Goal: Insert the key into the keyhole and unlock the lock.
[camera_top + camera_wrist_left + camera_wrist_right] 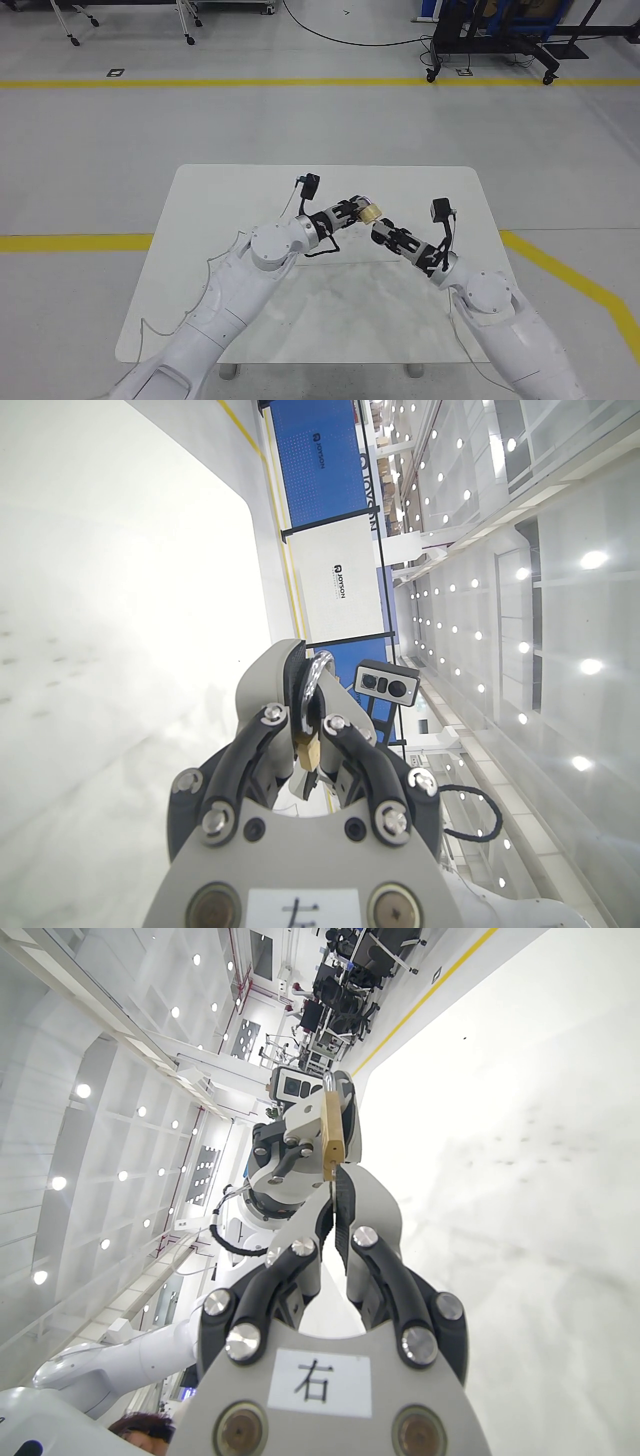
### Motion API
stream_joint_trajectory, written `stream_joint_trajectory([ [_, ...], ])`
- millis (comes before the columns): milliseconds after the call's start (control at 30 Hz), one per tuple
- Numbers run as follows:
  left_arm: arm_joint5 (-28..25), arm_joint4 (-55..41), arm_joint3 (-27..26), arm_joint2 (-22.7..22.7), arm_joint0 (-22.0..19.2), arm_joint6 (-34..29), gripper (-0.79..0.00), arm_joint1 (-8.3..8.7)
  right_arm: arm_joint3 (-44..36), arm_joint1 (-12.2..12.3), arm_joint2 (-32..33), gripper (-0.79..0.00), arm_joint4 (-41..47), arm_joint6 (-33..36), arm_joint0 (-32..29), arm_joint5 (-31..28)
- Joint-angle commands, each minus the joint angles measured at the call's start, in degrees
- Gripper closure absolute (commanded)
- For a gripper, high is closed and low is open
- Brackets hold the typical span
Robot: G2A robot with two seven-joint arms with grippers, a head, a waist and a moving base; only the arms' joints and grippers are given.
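- Small brass padlock (331, 1128) with a silver steel shackle (313, 682) is held in the air above the middle of the white table (200, 300), between my two arms.
- My left gripper (311, 680) is clamped on it. The pads pinch the padlock's shackle, and the brass base sticks out free toward my other arm.
- Thin silver metal key (332, 1190) sits in my right gripper (336, 1178), pads closed tight on it. Just a sliver of its edge shows between the pads.
- What the move turns on: the padlock's long axis, shackle to base, runs nearly in line with my right fingers. The base end faces them and the shackle end points away.
- My right fingertips are up against the brass base, touching or just beside it. The key blade points into that base face, where the keyhole should be.
- I can't tell how deep the blade sits, or whether it is in at all, because my own pads hide the keyhole.
- The right gripper is at the keyhole end, so I judge the turn falls to it. The left only has to hold the body steady.
- Judgement: insertion is at or near done and the turn is not yet made. The shackle looks closed from here.
- Risk: if the key tilts off the lock's axis, the blade binds. The padlock could also twist in my left pads during the turn.
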Motion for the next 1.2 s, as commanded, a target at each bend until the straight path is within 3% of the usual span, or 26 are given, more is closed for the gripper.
stream_joint_trajectory([
  [0, 0.0, 0.1, 0.1, 0.0, 0.0, 0.0, 0.0, -0.06, 0.2, -0.1, 0.0, 0.0, 0.3, 0.2, 0.2, -0.2],
  [67, 0.1, 0.0, 0.2, -0.2, 0.0, 0.1, 0.0, -0.12, 0.4, -0.1, 0.1, 0.0, 1.2, 0.4, 0.2, -0.6],
  [133, 0.2, -0.2, 0.3, -0.4, 0.0, 0.0, 0.0, -0.16, 0.6, -0.2, 0.4, -0.274, 2.0, 0.8, 0.1, -1.0],
  [200, 0.6, -1.0, 0.4, -0.5, 0.0, -0.6, 0.0, -0.24, 0.7, -0.1, 0.9, -0.369, 2.6, 1.2, -0.1, -1.3],
  [267, 1.2, -2.3, 0.6, -0.8, 0.0, -1.5, 0.0, -0.33, 0.8, -0.1, 1.5, -0.379, 3.3, 1.4, -0.4, -1.7],
  [433, 2.0, -5.1, 1.9, -1.5, -0.5, -1.7, 0.0, -0.68, 0.4, 0.1, 3.6, -0.348, 7.4, 3.9, -1.7, -3.6],
  [500, 2.0, -6.0, 2.2, -1.6, -0.7, -1.6, 0.0, -0.86, 0.3, 0.2, 5.0, -0.289, 9.2, 4.2, -2.4, -4.8],
  [567, 2.4, -7.6, 2.8, -1.7, -0.8, -2.1, 0.0, -1.05, 0.3, 0.3, 6.4, -0.025, 11.0, 4.8, -3.2, -5.9],
  [600, 2.8, -8.8, 3.1, -1.9, -0.9, -2.6, 0.0, -1.16, 0.3, 0.4, 7.1, 0.0, 11.5, 5.1, -3.5, -6.4],
  [867, 11.5, -30.5, 9.6, -3.6, -2.6, -13.8, 0.0, -3.01, 1.1, 0.2, 8.8, 0.0, 16.7, 8.9, -3.9, -15.6],
  [1000, 12.9, -33.2, 13.1, -2.3, -4.1, -16.3, 0.0, -3.93, 1.7, 0.1, 8.4, 0.0, 16.8, 11.2, -3.3, -19.9],
  [1167, 12.3, -34.8, 16.4, -1.8, -5.5, -17.8, 0.0, -4.63, 1.9, -0.1, 6.8, 0.0, 16.9, 14.1, -2.8, -21.2],
])
